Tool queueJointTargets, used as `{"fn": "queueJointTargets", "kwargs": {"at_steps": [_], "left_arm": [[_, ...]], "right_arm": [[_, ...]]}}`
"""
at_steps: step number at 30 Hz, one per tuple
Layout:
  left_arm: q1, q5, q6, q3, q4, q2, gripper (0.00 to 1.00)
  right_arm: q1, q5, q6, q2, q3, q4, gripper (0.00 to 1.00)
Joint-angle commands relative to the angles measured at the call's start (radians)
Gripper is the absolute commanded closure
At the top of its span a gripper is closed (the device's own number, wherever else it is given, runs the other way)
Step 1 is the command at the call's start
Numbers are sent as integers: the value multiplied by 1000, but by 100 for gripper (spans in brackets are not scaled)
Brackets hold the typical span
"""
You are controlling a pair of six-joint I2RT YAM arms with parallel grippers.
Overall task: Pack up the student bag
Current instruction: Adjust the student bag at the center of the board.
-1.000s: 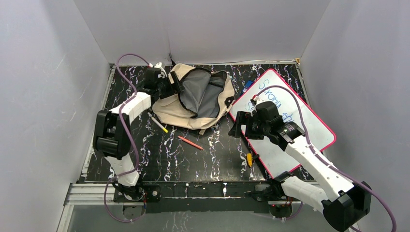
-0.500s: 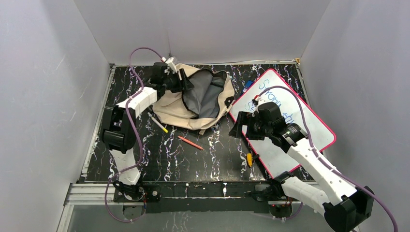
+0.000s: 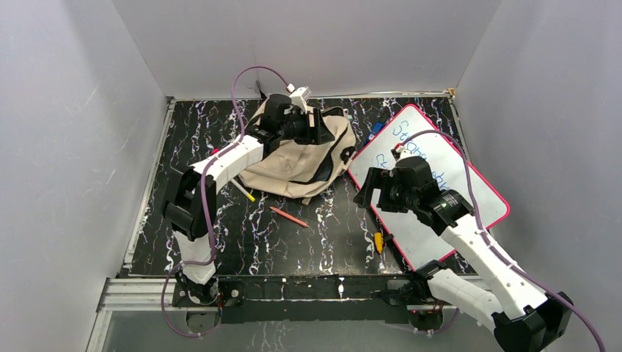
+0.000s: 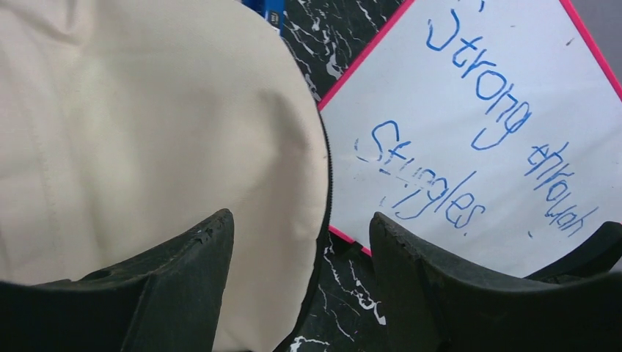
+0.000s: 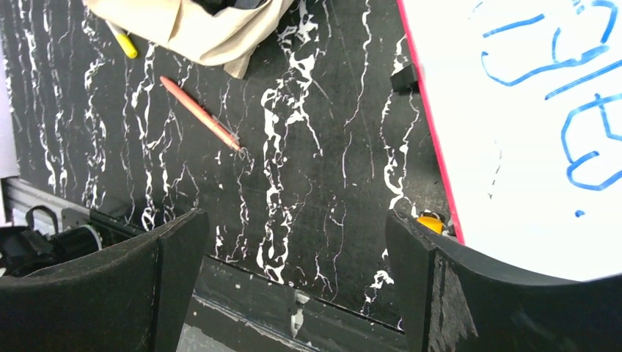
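Left gripper (image 4: 299,220) above student bag (image 4: 147,110) edge

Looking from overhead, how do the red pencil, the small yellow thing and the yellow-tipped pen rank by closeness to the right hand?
From the right hand:
1. Small yellow thing, just toward the arm bases.
2. Red pencil, mid-table, leftward.
3. Yellow-tipped pen, farthest left.

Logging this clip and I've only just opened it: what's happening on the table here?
The left hand hangs open over the beige student bag, at the edge nearest the pink-framed whiteboard, with the zipper edge between its fingers but nothing gripped. The right hand hovers open and empty above the table beside the whiteboard. A red pencil and a yellow-tipped pen lie loose, not yet packed.
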Motion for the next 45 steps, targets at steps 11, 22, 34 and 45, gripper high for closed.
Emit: {"fn": "queueJointTargets", "kwargs": {"at_steps": [11,22,34,45], "left_arm": [[-65,-228,208,1,-120,-101,14],[-243,-605,458,94,-175,-15,10],[-274,-929,624,188,-186,120,32],[-275,-967,627,175,-150,49,55]], "right_arm": [[-2,95,-19,136,173,20,4],[-2,92,5,57,111,3,3],[-3,95,1,54,123,-10,3],[-2,77,17,118,111,49,3]]}}
